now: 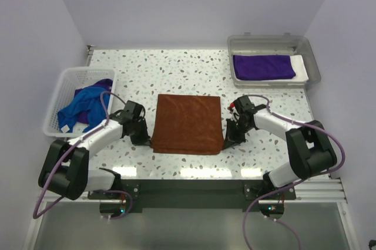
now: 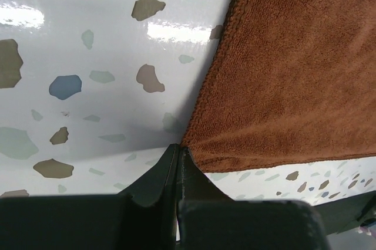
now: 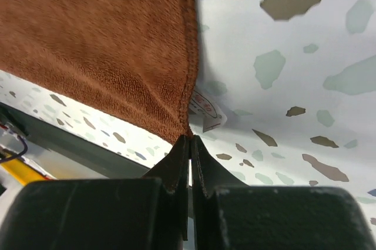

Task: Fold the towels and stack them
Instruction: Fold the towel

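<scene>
Left gripper and right gripper each pinched shut on a near corner of the brown towel, flat on the table. Folding looked begun; next, both corners needed pulling evenly toward the near table edge.

The left tool grips one corner of the rust-brown towel on the table.

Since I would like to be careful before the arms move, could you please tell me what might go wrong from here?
1. The left jaws and right jaws are each shut on only the very tip of a near corner of the rust-brown towel, so a corner may slip free when pulled.
2. If the arms pull unevenly, the towel would likely come out skewed.
</scene>
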